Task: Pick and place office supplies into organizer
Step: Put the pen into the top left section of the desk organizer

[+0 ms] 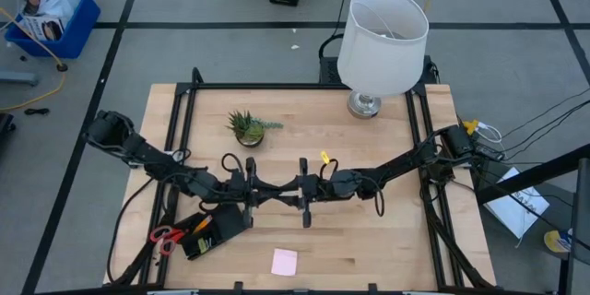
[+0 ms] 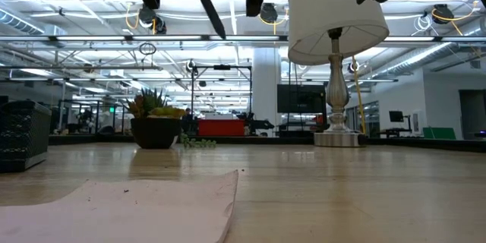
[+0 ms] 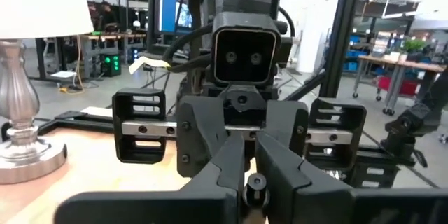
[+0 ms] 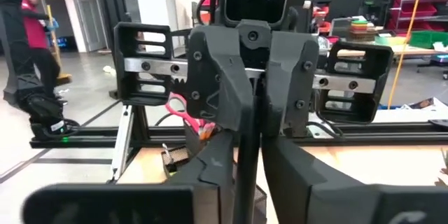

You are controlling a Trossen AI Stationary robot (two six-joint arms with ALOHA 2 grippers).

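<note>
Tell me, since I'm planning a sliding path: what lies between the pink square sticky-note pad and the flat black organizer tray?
Only bare wooden tabletop, seen in the high view, separates the pink square sticky-note pad from the flat black organizer tray.

Two matte black jointed arms with blocky segments are showing from above, thin black cables looping along each one. The left two-finger black plastic gripper (image 1: pixel 276 189) is wearing angular finger plates studded with small round screw heads, sliding on a silver metal rail with slotted black end blocks on either side of it. The right two-finger black plastic gripper (image 1: pixel 280 189) is built the same way, a boxy black camera housing with two round lenses sitting just above its fingers (image 3: pixel 287 147).
</note>
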